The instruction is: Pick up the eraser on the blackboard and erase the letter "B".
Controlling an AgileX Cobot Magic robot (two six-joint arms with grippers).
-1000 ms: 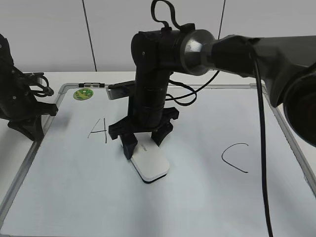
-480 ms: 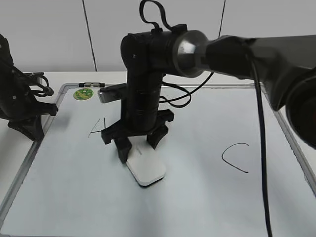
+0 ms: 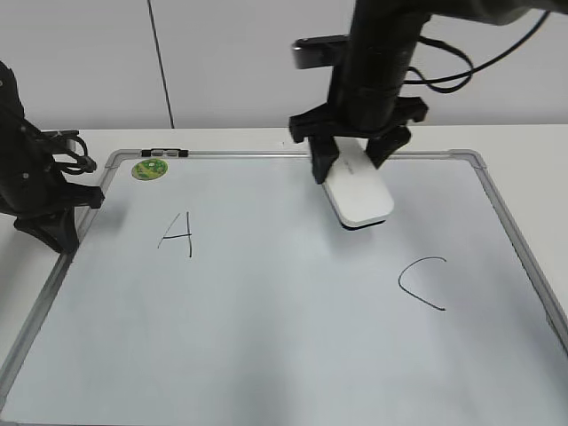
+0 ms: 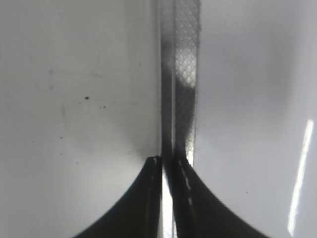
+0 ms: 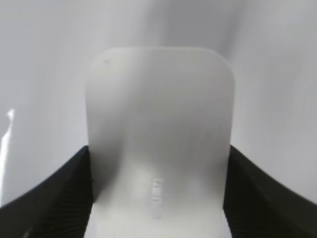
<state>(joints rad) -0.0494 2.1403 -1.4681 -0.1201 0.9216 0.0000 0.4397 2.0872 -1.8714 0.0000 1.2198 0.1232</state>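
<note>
The blackboard (image 3: 266, 337) is a white board with a grey frame, lying flat. A black "A" (image 3: 177, 232) is at its left and a "C" (image 3: 422, 282) at its right. No letter "B" shows; the space between them is blank white. My right gripper (image 3: 353, 164) is shut on the white eraser (image 3: 359, 197), holding it over the back middle-right of the board. In the right wrist view the eraser (image 5: 158, 124) fills the space between the fingers of the gripper (image 5: 159, 151). My left gripper (image 3: 60, 232) is shut and empty at the board's left edge.
A green round sticker (image 3: 150, 168) sits at the board's back left corner. The left wrist view shows the grey frame strip (image 4: 181, 74) running straight ahead from the left gripper (image 4: 168, 161). A pale wall stands behind the table.
My right gripper has carried the eraser from the board's middle, beside the "A", up and to the back right. The "A" shows whole again. The left arm has not moved.
</note>
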